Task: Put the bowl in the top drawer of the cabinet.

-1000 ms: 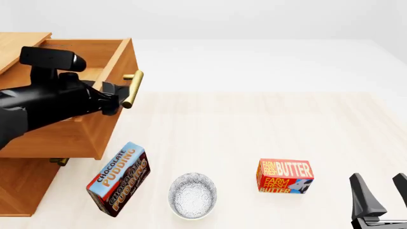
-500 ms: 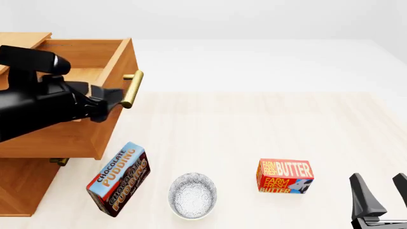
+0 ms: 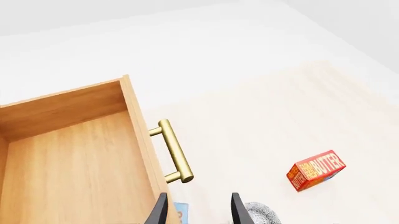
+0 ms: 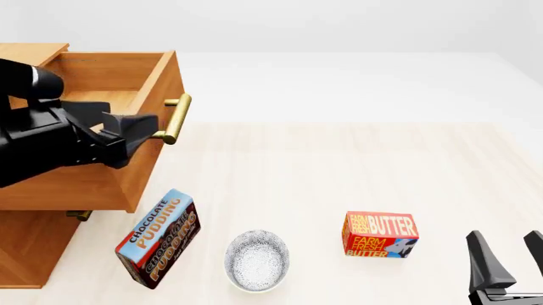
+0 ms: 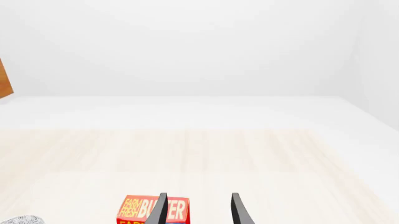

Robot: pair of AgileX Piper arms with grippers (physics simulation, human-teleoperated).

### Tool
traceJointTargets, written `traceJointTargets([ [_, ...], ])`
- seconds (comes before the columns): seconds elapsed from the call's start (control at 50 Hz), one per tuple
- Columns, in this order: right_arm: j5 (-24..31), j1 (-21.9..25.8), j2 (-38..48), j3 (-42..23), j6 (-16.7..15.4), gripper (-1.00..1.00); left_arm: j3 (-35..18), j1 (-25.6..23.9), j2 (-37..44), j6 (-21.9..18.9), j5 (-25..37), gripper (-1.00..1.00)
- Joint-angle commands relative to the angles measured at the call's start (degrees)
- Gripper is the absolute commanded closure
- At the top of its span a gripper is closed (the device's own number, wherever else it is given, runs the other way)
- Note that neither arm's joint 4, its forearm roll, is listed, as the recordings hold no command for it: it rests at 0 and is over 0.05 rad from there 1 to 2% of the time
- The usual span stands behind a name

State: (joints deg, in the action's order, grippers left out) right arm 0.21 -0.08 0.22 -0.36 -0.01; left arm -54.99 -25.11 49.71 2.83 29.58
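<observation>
Already open: drawer out, bowl on the surface

Largest is the cabinet (image 4: 25, 248) at far left, its top drawer (image 4: 127, 171) pulled out with the brass handle (image 4: 175, 119) facing right. Above the drawer hangs the left pincer (image 4: 127, 136), fingers spread and holding nothing. On the pale surface (image 4: 339, 165), a pudding box (image 4: 158, 238) lies near left, a butter box (image 4: 380, 235) right of it. Between them sits the bowl (image 4: 256, 260), upright, untouched. At near right the right pincer (image 4: 509, 254) is released.
</observation>
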Motion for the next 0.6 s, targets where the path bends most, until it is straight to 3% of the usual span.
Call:
traceJointTargets([
  [0.02, -0.08, 0.02, 0.02, 0.05, -0.01, -1.00, 0.45, -1.34, -1.83, 0.31, 0.35, -1.00],
  [0.6, -0.07, 0.01, 0.02, 0.06, 0.01, -1.00, 3.46, -7.49, -3.56, 1.49, -1.25, -1.00],
])
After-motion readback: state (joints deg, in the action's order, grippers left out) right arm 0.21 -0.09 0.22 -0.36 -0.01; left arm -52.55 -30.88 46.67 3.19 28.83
